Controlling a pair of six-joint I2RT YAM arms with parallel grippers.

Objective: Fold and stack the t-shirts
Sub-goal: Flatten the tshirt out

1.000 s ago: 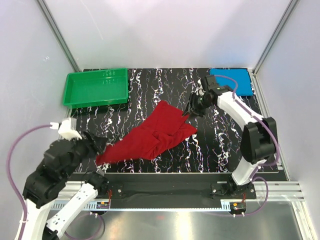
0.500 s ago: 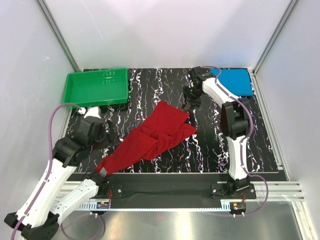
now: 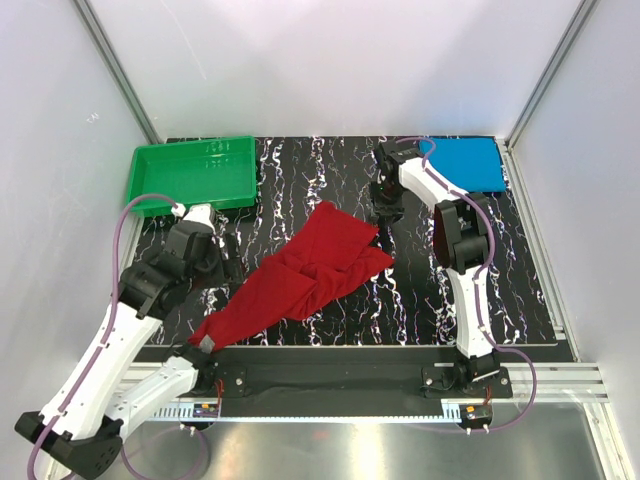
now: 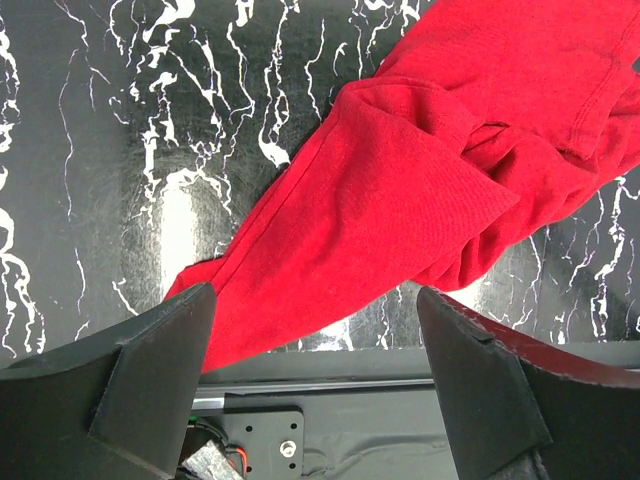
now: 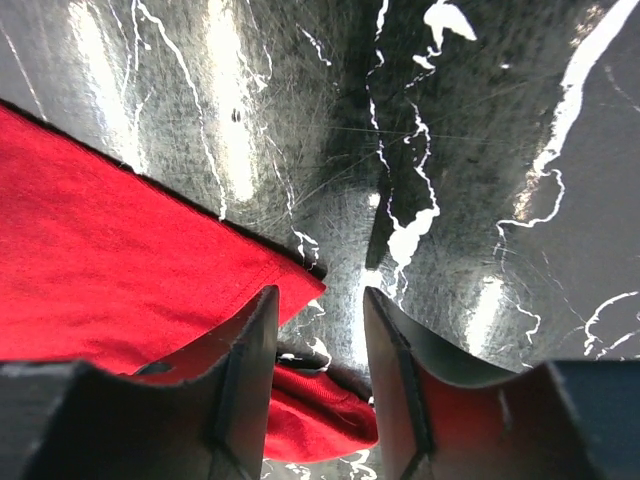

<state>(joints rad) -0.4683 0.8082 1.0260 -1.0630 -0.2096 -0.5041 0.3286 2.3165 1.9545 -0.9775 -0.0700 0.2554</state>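
Now, L gripper (image 4: 315, 305) spread wide over crumpled red t-shirt (image 3: 305, 270), R gripper (image 5: 320, 300) narrow-gapped, empty, at its far corner

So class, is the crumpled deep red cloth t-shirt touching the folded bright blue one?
Apart: top view shows bare table between the red t-shirt and the blue t-shirt.

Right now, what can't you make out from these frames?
- red shirt: collar and sleeves buried in its own folds, all views; left wrist view crops it at the top and right edges.
- blue shirt: top view only; the right arm overlaps one corner.
- right gripper: too small and dark in the top view to read its jaws; whether it touches the red shirt, right wrist view leaves unclear.
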